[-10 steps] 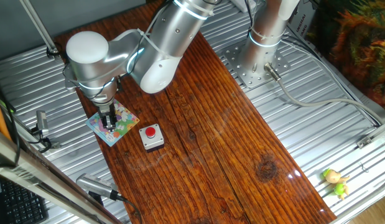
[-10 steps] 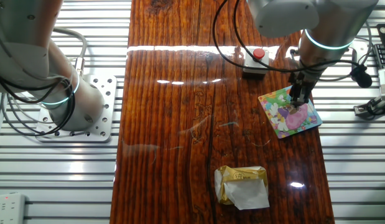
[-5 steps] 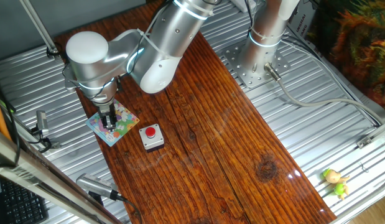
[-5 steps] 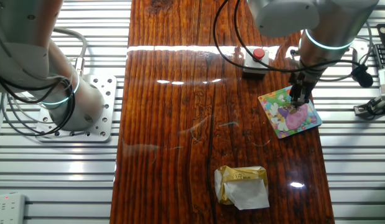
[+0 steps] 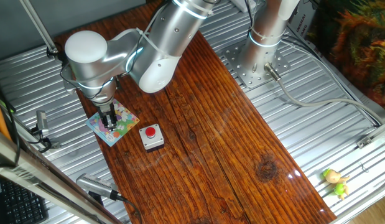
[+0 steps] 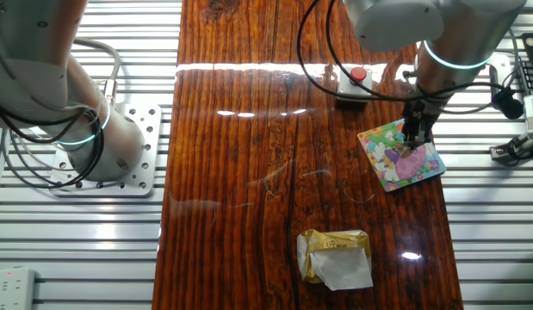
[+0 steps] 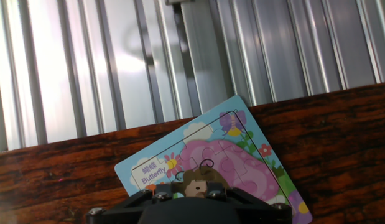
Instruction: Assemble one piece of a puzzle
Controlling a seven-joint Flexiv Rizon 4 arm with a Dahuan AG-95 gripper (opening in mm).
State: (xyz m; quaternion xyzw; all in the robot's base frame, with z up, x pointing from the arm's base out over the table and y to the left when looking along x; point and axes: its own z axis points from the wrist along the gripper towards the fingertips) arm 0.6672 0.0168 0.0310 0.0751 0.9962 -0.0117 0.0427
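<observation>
**End effector parked on the puzzle, almost no change between frames**

You have the end effector (image 5: 107,122) standing upright over the puzzle (image 6: 401,155), its tips at or just above the picture surface. Compared with the frames from a second ago, only the arm's upper joint has shifted very slightly; the tips and the board sit where they were. In my judgement this is the seating or pressing stage, nearly finished.

The puzzle lies near the desk (image 5: 204,137) edge that borders the ribbed metal surround, just beside the grey box with a red button (image 5: 151,137). The hand view shows the board's pink and green picture with "Butterfly" printed at one corner.

The piece cannot be picked out separately; it may be under the tips or already in. Whether the fingers are apart or together cannot be told.

A crumpled gold wrapper (image 6: 335,257) lies well apart.
</observation>
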